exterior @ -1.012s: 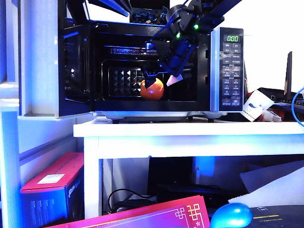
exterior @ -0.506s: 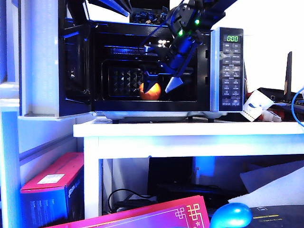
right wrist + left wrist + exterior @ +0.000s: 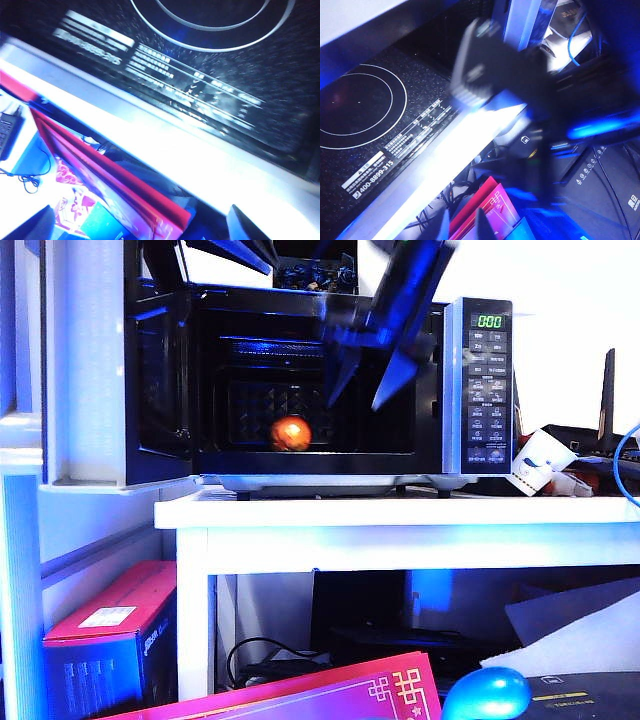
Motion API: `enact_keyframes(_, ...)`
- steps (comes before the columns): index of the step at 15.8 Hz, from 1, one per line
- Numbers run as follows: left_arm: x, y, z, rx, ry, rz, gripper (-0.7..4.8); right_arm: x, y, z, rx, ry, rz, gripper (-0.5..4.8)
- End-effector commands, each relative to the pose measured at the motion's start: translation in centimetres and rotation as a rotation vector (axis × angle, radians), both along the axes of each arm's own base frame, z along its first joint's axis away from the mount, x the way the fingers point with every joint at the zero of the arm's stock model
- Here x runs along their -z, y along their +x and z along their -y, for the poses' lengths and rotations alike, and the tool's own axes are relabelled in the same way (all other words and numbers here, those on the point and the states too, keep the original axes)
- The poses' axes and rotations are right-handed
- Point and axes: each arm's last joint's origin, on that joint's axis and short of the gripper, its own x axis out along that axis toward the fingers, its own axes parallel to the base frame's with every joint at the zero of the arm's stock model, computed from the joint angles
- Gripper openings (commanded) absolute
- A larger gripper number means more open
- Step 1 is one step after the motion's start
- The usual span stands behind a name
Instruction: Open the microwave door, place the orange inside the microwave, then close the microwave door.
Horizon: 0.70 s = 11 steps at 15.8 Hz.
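One orange (image 3: 291,433) rests alone on the cavity floor of the single microwave (image 3: 320,380), free of any grip, so placement appears complete. The microwave door (image 3: 85,365) stands swung wide at the left, leaving the opening clear. The right gripper (image 3: 362,380), blurred, hangs before the cavity, its two fingers spread apart and empty. The left gripper (image 3: 462,227) shows only fingertips; whether its fingers meet cannot be told. One white surface (image 3: 400,515) carries the oven.

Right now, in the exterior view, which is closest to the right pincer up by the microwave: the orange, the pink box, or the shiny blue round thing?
From the open right pincer:
1. Small round orange, inside the microwave, just below it.
2. Glossy blue rounded object, bottom right.
3. Pink cardboard box, bottom left; nearly level with the blue one.
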Motion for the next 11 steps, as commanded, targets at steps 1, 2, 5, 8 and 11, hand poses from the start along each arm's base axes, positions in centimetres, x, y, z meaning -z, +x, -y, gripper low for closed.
enact_keyframes(1, -1.9, -1.1, -0.5, -0.001, -0.036, 0.083, 0.83, -3.0, -2.2, 0.9, -0.004, 0.008, 0.019, 4.79)
enact_keyframes(2, -2.9, -1.6, -0.7, 0.0, -0.054, 0.124, 0.83, -4.1, -3.0, 1.2, -0.004, 0.013, 0.03, 4.79)
enact_keyframes(5, -6.2, -4.1, -1.8, -0.009, -0.114, 0.268, 0.83, -8.0, -5.8, 2.5, 0.004, 0.057, 0.108, 4.79)
enact_keyframes(8, -9.0, -7.5, -3.4, -0.046, -0.138, 0.355, 0.83, -12.2, -9.3, 4.1, 0.003, 0.105, 0.215, 4.79)
enact_keyframes(11, -10.7, -11.3, -5.4, -0.11, -0.092, 0.399, 0.78, -15.4, -12.6, 5.6, 0.002, 0.148, 0.309, 3.02)
